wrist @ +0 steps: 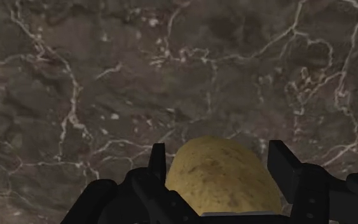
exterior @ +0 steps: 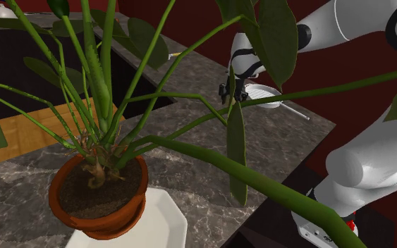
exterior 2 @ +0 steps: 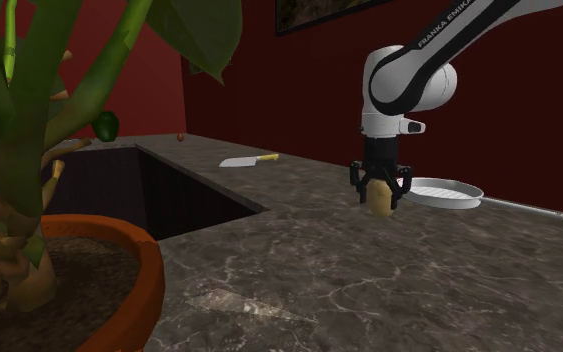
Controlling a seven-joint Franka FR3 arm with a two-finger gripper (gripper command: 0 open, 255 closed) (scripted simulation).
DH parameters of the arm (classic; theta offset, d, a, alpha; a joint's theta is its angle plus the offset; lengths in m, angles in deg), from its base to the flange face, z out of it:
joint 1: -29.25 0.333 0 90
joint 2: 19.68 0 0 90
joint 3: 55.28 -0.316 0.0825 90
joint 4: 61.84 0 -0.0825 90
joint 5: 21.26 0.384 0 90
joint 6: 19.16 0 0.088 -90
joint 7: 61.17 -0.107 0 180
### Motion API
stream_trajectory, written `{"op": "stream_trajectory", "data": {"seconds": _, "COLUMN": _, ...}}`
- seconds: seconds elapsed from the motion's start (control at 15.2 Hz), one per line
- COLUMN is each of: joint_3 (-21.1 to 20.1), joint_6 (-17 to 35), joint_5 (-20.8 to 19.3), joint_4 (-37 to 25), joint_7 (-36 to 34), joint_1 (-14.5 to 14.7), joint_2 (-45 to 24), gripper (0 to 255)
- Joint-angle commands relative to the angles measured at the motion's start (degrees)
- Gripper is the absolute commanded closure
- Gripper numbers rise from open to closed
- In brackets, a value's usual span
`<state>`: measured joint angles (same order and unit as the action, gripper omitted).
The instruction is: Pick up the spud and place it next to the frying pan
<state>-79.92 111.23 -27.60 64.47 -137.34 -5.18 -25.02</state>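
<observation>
We held the potato point(exterior 2: 380, 203) tight in our gripper point(exterior 2: 380, 198), long end pointing down from the hand, with the frying pan point(exterior 2: 449, 193) close beside the hand.

Potted plant point(exterior: 99, 184), cleaver point(exterior 2: 241, 160), sink point(exterior 2: 174, 195), marble counter point(exterior 2: 369, 275)

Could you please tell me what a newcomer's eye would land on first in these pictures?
The big green plant in its terracotta pot crowds the shoulder view's foreground, its leaves and stems crossing the whole picture. Beyond it, the black gripper clasps a yellowish potato over the dark marbled counter, close beside the pale frying pan in the second exterior view.
</observation>
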Motion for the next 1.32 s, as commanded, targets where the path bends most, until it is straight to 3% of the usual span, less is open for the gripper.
{"op": "stream_trajectory", "data": {"seconds": 0.0, "joint_3": 0.1, "joint_6": 0.2, "joint_5": 0.0, "joint_4": 0.4, "joint_7": 0.0, "joint_1": -0.1, "joint_2": -0.3, "gripper": 255}}
{"op": "stream_trajectory", "data": {"seconds": 0.33, "joint_3": 0.0, "joint_6": 0.2, "joint_5": 0.0, "joint_4": 0.4, "joint_7": 0.0, "joint_1": -0.1, "joint_2": -0.3, "gripper": 255}}
{"op": "stream_trajectory", "data": {"seconds": 0.4, "joint_3": 0.0, "joint_6": 0.0, "joint_5": -0.1, "joint_4": 0.1, "joint_7": -0.1, "joint_1": -0.1, "joint_2": -0.4, "gripper": 0}}
{"op": "stream_trajectory", "data": {"seconds": 0.73, "joint_3": 0.0, "joint_6": 0.2, "joint_5": 0.0, "joint_4": 0.4, "joint_7": 0.0, "joint_1": -0.1, "joint_2": -0.3, "gripper": 0}}
{"op": "stream_trajectory", "data": {"seconds": 0.99, "joint_3": -0.3, "joint_6": -6.8, "joint_5": 2.6, "joint_4": -2.9, "joint_7": 1.8, "joint_1": -0.3, "joint_2": 3.9, "gripper": 0}}
{"op": "stream_trajectory", "data": {"seconds": 1.25, "joint_3": -0.3, "joint_6": -6.8, "joint_5": 2.6, "joint_4": -2.9, "joint_7": 1.8, "joint_1": -0.2, "joint_2": 3.9, "gripper": 0}}
